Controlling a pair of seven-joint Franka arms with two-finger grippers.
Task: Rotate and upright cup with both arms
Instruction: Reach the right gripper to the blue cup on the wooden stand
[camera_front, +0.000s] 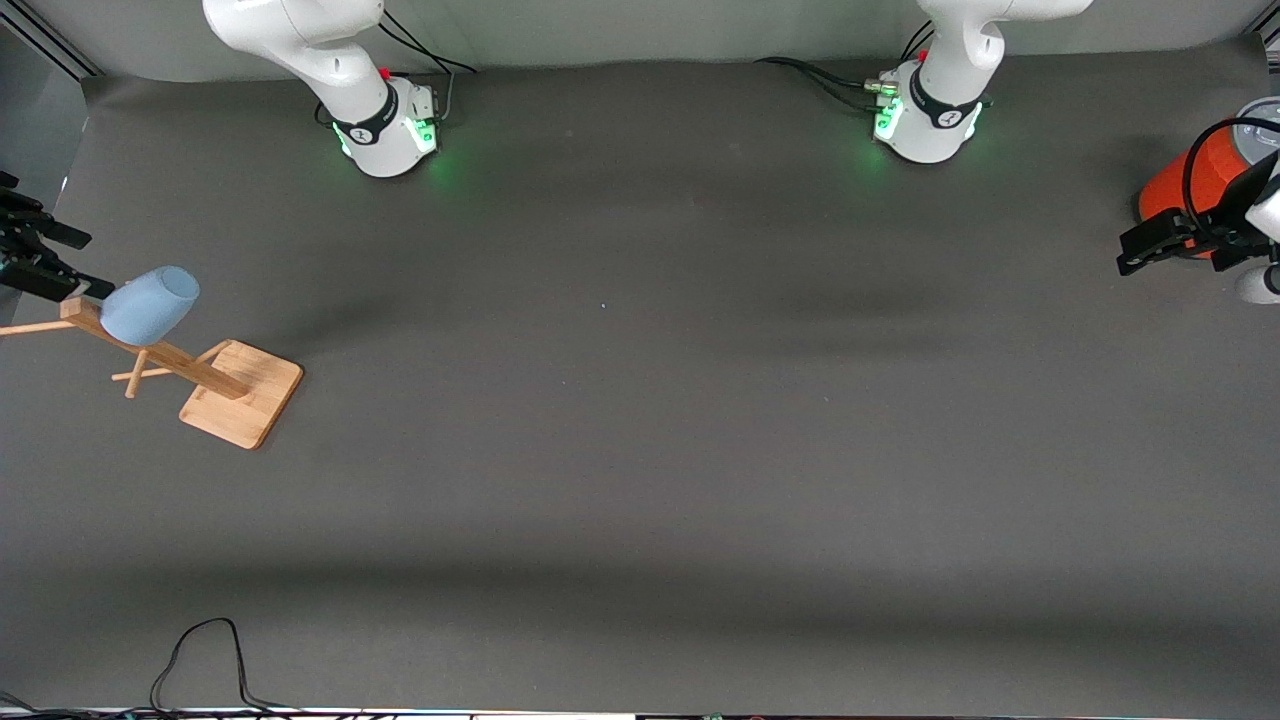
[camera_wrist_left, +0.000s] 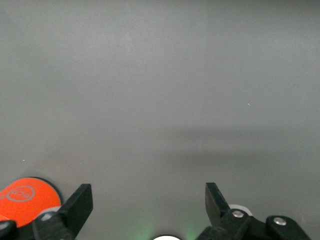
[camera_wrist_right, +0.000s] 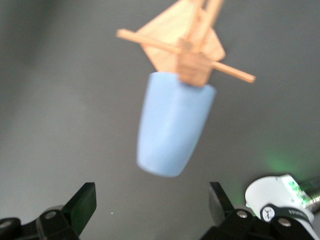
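The pale-blue cup (camera_front: 150, 304) hangs tilted on the top of a wooden peg rack (camera_front: 240, 392) at the right arm's end of the table, its rim facing away from my right gripper. My right gripper (camera_front: 80, 265) is open and empty, in the air just beside the cup's closed base. In the right wrist view the cup (camera_wrist_right: 172, 125) is ahead of the open gripper (camera_wrist_right: 152, 205), apart from it, with the rack (camera_wrist_right: 187, 45) past it. My left gripper (camera_front: 1140, 250) is open and empty at the left arm's end; the left wrist view shows it (camera_wrist_left: 149, 202) over bare table.
A big red-orange can with a grey lid (camera_front: 1195, 180) stands right beside the left gripper; it also shows in the left wrist view (camera_wrist_left: 27, 197). A black cable (camera_front: 200, 650) loops at the table edge nearest the front camera. The dark mat (camera_front: 640, 400) covers the table.
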